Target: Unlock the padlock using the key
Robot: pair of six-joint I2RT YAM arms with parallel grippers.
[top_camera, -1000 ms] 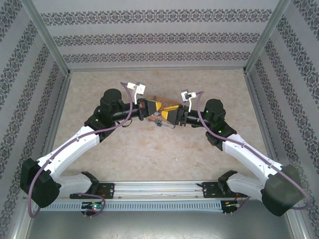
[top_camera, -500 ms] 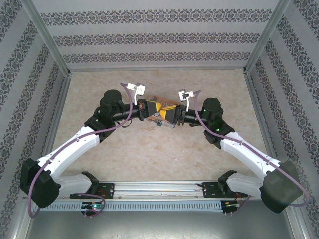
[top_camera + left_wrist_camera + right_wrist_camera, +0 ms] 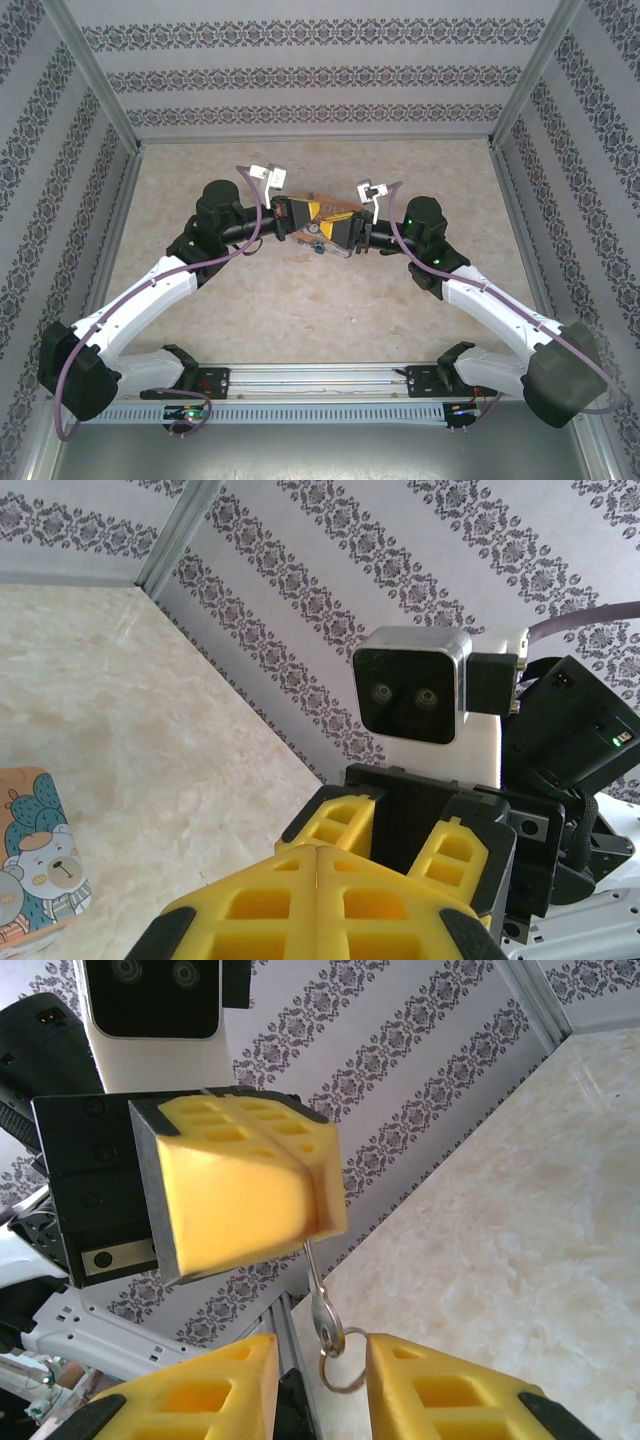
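Observation:
My left gripper (image 3: 312,214) (image 3: 316,858) is shut, and in the right wrist view its yellow pads (image 3: 250,1195) pinch the blade of the small silver key (image 3: 323,1312). The key sticks out sideways toward my right gripper with its ring (image 3: 342,1368). The bow and ring sit between the parted fingers of my right gripper (image 3: 336,228) (image 3: 322,1385); the ring touches the right-hand finger (image 3: 450,1390). The two grippers face each other tip to tip above the table. The tiny dark padlock (image 3: 318,248) lies on the table just in front of them.
A cartoon-printed box (image 3: 325,196) (image 3: 35,855) lies on the marble-patterned table beneath the grippers. Patterned walls close in the left, back and right. A metal rail (image 3: 320,378) runs along the near edge between the arm bases.
The right gripper has shifted a little left toward the left gripper, and its jaws have narrowed. The left arm has barely moved and stays shut.

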